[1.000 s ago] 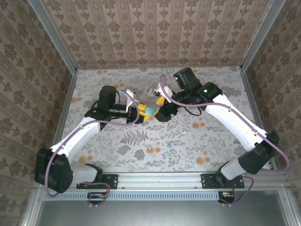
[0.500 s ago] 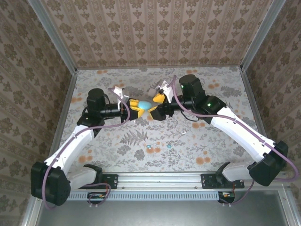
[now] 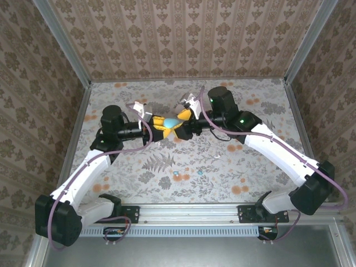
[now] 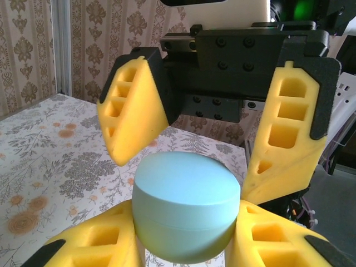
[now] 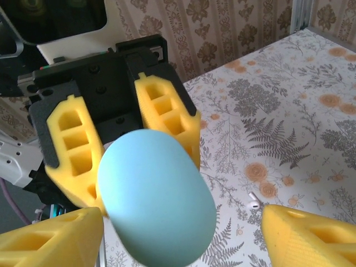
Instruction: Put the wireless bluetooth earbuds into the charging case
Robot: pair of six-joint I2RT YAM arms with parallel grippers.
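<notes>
Above the table point(image 3: 261, 105), the left gripper point(image 3: 159, 123) clamps the teal case point(image 4: 186, 206) while the right gripper point(image 3: 181, 122) stands spread wide around it.

The tabletop point(image 3: 139, 172) wears a pale floral print of grey ferns and leaves with scattered orange blossoms, and patterned walls close it in on three sides. A little below the middle of the top view, two tiny buds lie on the print, near each other but apart: the left teal earbud point(image 3: 176, 174) and the right teal earbud point(image 3: 198, 173). Up and to the right of them lies a white earbud point(image 3: 217, 158). In the right wrist view a white earbud point(image 5: 253, 203) lies towards the lower right, just beside an orange blossom.
</notes>
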